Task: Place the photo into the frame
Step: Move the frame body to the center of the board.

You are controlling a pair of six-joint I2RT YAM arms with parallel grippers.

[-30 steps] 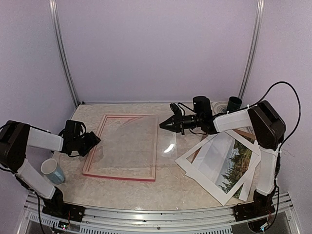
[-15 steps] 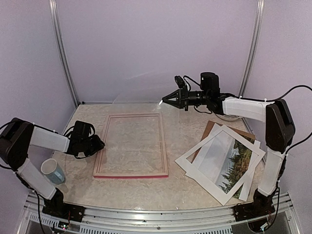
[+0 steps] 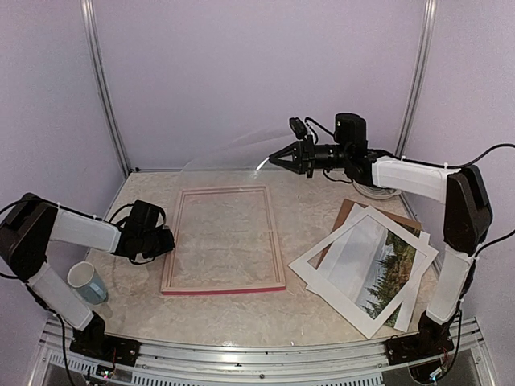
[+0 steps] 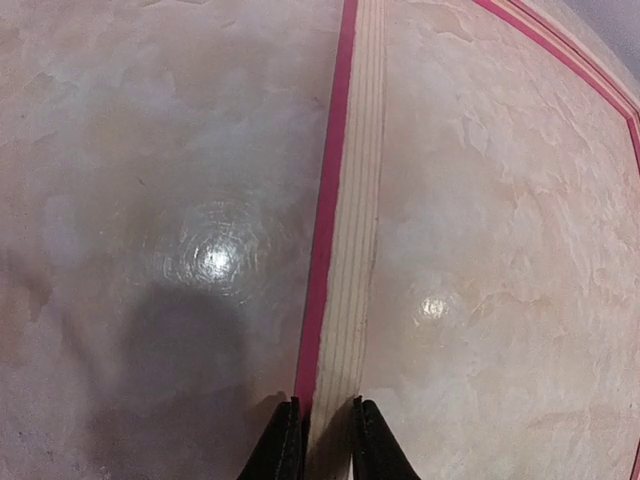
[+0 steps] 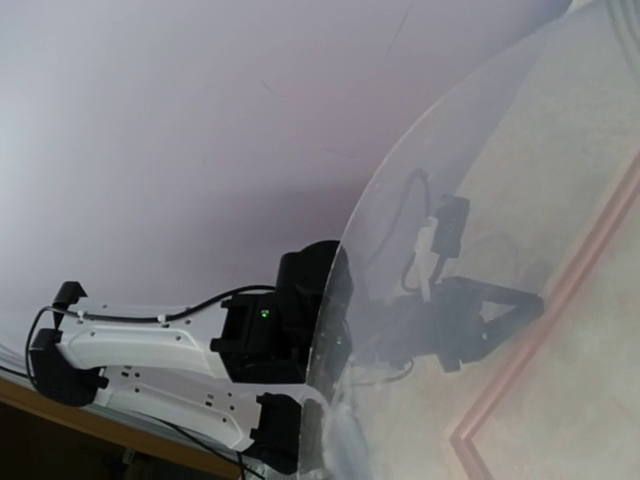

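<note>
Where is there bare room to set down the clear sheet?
Bare table shows between the frame and the white mats, along the near edge, and inside the frame. Crowded at right: mats, the photo, brown backing board. At left: the left gripper on the frame, a cup. The right gripper holds the clear sheet aloft.

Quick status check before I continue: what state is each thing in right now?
frame: lying flat, empty.
photo: outside the frame, flat under the white mat.
clear sheet: raised in the air, bowed.
left gripper: fingers shut on the frame's left rail.
right gripper: shut on the clear sheet.
cup: upright.
</note>
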